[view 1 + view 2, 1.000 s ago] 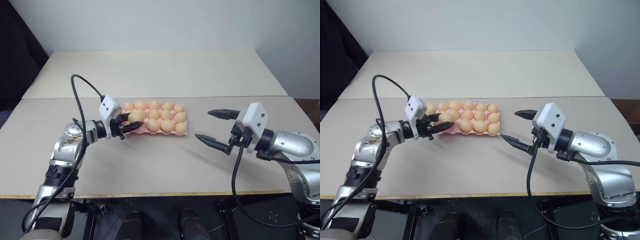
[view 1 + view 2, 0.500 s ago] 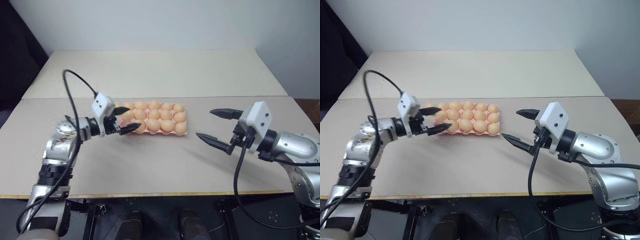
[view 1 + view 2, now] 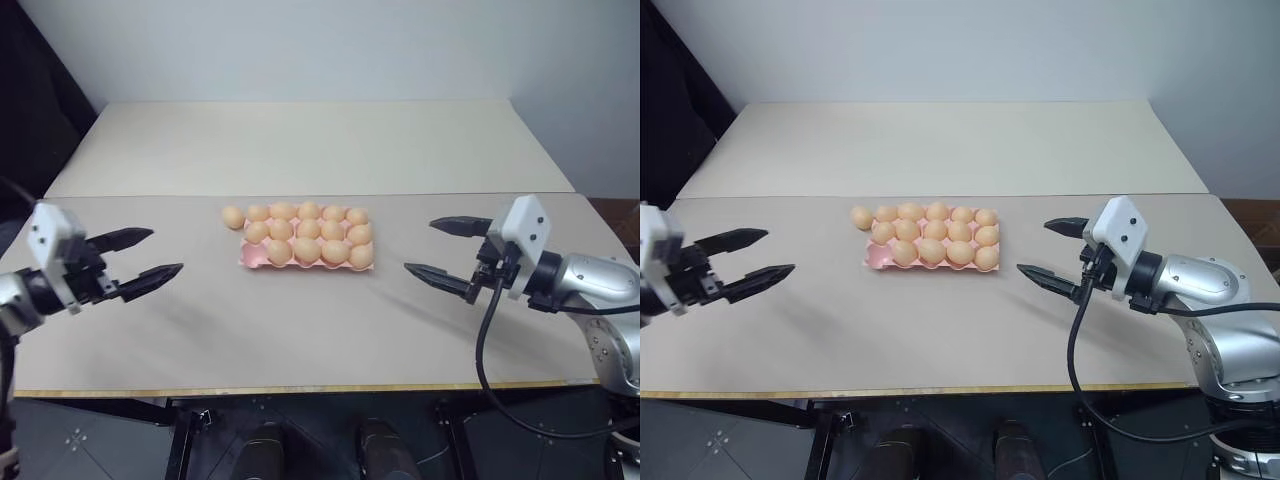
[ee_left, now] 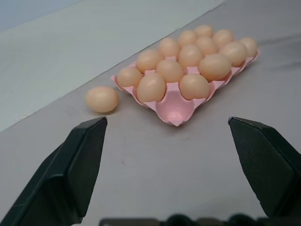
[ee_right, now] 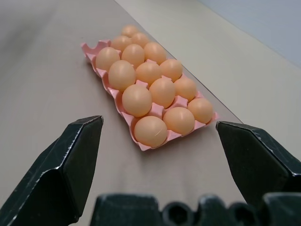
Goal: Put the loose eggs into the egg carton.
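Left wrist view exposes empty corner cup in egg carton (image 4: 175, 111); loose egg (image 4: 102, 99) beside. Left gripper (image 3: 135, 261), right gripper (image 3: 452, 252): fingers released, empty.

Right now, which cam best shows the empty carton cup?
Left wrist view: the empty cup sits at the egg carton's near corner, with its bare pink floor visible and one loose egg lying beside the tray. Head views show it as a small pink gap; in the right wrist view, eggs mostly hide it.
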